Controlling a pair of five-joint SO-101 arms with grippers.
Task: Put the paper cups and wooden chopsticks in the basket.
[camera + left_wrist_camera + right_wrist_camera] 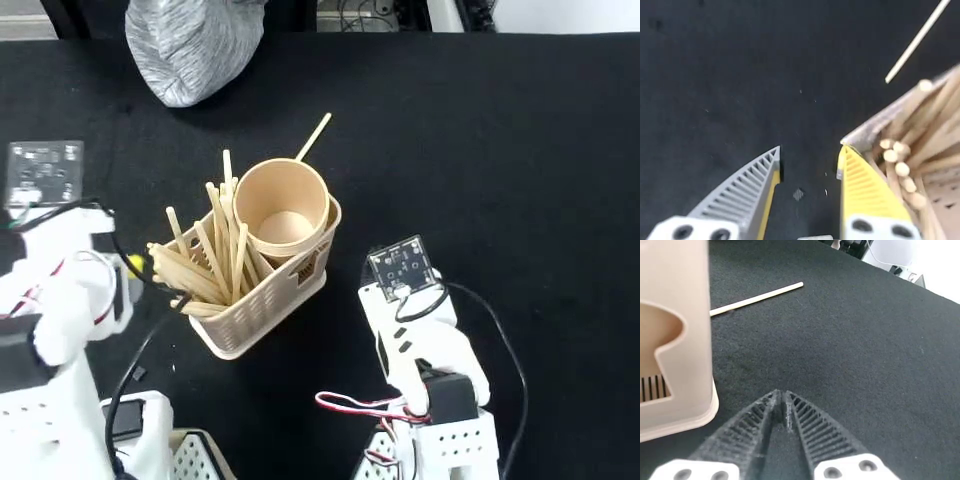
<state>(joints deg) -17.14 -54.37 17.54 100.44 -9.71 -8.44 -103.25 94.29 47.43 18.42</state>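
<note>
A cream slotted basket (262, 312) is sitting at the centre of the black tabletop (500, 150) in the high view. A paper cup (285, 205) is standing upright in its upper right end. Whether more cups are nested beneath it cannot be made out. A bundle of wooden chopsticks (205, 265) is leaning out of the basket's left end, with the tips fanning towards the upper left.

One loose chopstick (315, 135) is lying on the tabletop just above the cup, its lower end hidden behind the cup's rim. In the right wrist view this chopstick (757, 299) is disappearing behind the basket wall (675, 340) at the left. In the left wrist view it (917, 42) is being cut off by the upper right corner.

The left arm (60, 290) is sitting at the left edge, its body covering most of its jaws from above. Its own camera is showing them released, with bare tabletop in the gap. The yellow one is lying just beside the blurred chopstick ends (900, 157) and basket rim (862, 134).

The right arm (420, 350) is sitting at the lower right, beside the basket. Its jaws are clenched together on nothing, pointing over bare tabletop.

A crumpled grey bag (195, 45) is being cut off by the top edge.
</note>
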